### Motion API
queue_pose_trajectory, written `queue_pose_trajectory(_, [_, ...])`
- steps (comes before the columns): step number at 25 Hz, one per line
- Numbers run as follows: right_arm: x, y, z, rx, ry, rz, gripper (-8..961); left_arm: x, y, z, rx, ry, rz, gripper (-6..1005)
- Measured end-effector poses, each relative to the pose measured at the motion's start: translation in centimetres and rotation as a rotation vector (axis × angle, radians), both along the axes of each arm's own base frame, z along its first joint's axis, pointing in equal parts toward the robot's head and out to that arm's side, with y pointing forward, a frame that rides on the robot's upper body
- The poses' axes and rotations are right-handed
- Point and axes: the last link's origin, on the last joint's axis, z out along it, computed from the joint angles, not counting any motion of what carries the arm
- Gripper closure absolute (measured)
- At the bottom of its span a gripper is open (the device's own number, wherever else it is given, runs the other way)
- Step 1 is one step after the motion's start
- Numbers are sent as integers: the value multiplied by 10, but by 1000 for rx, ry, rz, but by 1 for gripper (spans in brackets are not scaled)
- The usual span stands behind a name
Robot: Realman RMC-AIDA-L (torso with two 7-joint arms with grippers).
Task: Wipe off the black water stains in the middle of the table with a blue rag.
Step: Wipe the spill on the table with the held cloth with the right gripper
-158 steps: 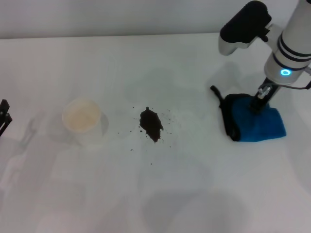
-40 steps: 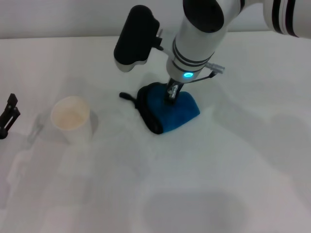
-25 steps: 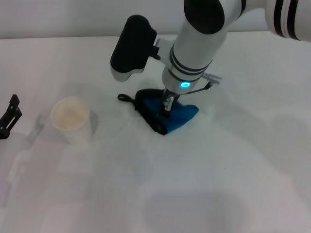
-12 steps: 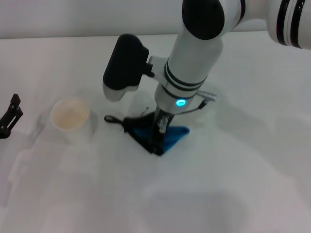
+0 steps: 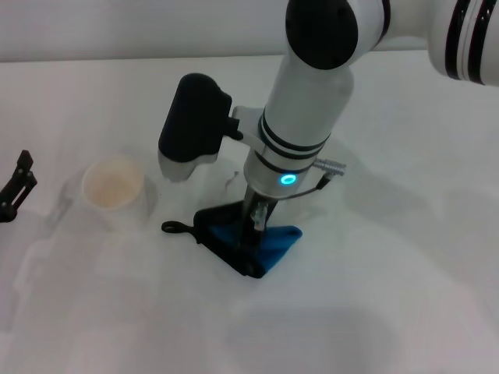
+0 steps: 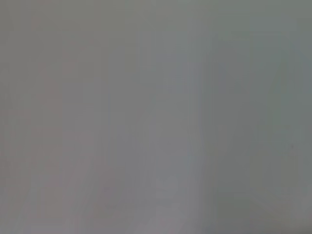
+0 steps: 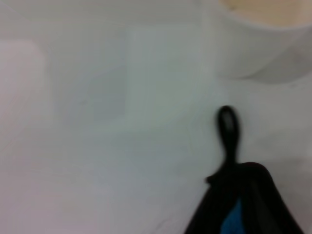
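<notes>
The wide, plain white smooth table (image 5: 405, 296) fills the head view and is also seen as the pale surface in the right wrist view (image 7: 97, 146). Over its middle the large white right arm with black bands is reached in from the far right and bent straight down, a round blue-lit ring being shown just above its wrist.

The right gripper (image 5: 257, 222) is pressed down onto the folded bright blue rag with black edging (image 5: 261, 245), which is pinned flat against the table near the middle, toward the robot. The rag appears to be pinched between the dark fingers, which are seen pressed close together on the cloth. The rag's short black loop (image 5: 175, 227) is laid out on the table toward the cup, and in the right wrist view it (image 7: 228, 127) is seen pointing at the cup's base.

A white paper cup with a pale beige inside (image 5: 115, 189) is stood upright to the left of the rag, apart from it; its lower wall (image 7: 253, 53) is caught in the right wrist view.

The left gripper (image 5: 14, 189) is shown only as a dark tip at the left edge, well apart from the cup; whether it is spread or closed cannot be told.

Of the black water stains, only a faint small dark mark (image 5: 231, 180) is visible on the table just beyond the rag, beside the arm.
</notes>
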Motion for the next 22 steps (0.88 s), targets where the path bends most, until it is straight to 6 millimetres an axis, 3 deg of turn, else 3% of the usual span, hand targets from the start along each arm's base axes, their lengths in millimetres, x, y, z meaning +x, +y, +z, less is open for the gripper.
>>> queue_pose_trajectory(11, [17, 29, 3, 168, -23, 51, 915, -1, -1, 0, 1, -2, 3, 110])
queue_pose_trajectory(22, [26, 42, 8, 242, -26, 75, 906, 0, 0, 0, 4, -2, 4, 112])
